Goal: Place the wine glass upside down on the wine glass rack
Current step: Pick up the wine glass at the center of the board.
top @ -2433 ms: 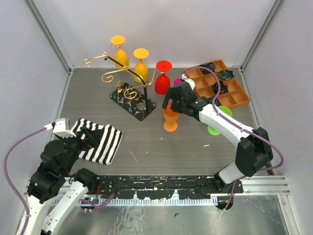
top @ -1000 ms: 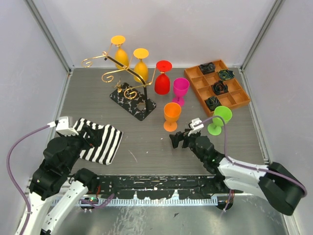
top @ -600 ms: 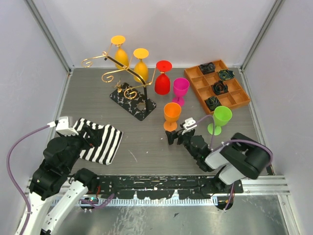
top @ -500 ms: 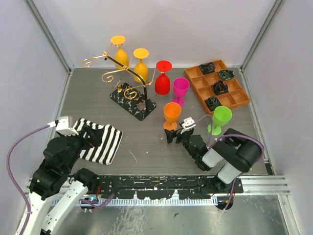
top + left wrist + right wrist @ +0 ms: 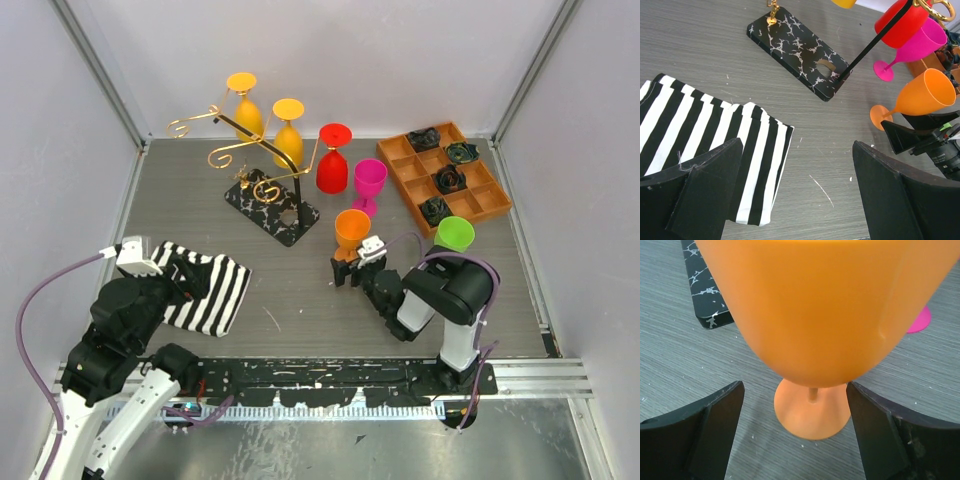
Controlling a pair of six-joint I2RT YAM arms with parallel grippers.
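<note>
An orange wine glass (image 5: 352, 230) stands upright on the table in front of the wine glass rack (image 5: 262, 150), a gold stand on a marbled black base (image 5: 272, 205). My right gripper (image 5: 345, 272) is low at the glass's near side. In the right wrist view it (image 5: 794, 387) is open, one finger on each side of the orange glass's (image 5: 825, 315) foot, touching neither side. My left gripper (image 5: 797, 145) is open and empty above the table, beside a striped cloth (image 5: 700, 130). The orange glass (image 5: 920, 97) and the rack base (image 5: 800, 47) show in its view.
Two yellow glasses (image 5: 247, 110) and a red one (image 5: 333, 160) hang upside down on the rack. A pink glass (image 5: 369, 185) stands behind the orange one. A green glass (image 5: 453, 238) stands behind my right arm. An orange compartment tray (image 5: 445, 172) is at the back right.
My right arm drew back from above the orange glass, dropped low and slid forward left to it. Its jaws have narrowed a little. The left arm has hardly moved.
</note>
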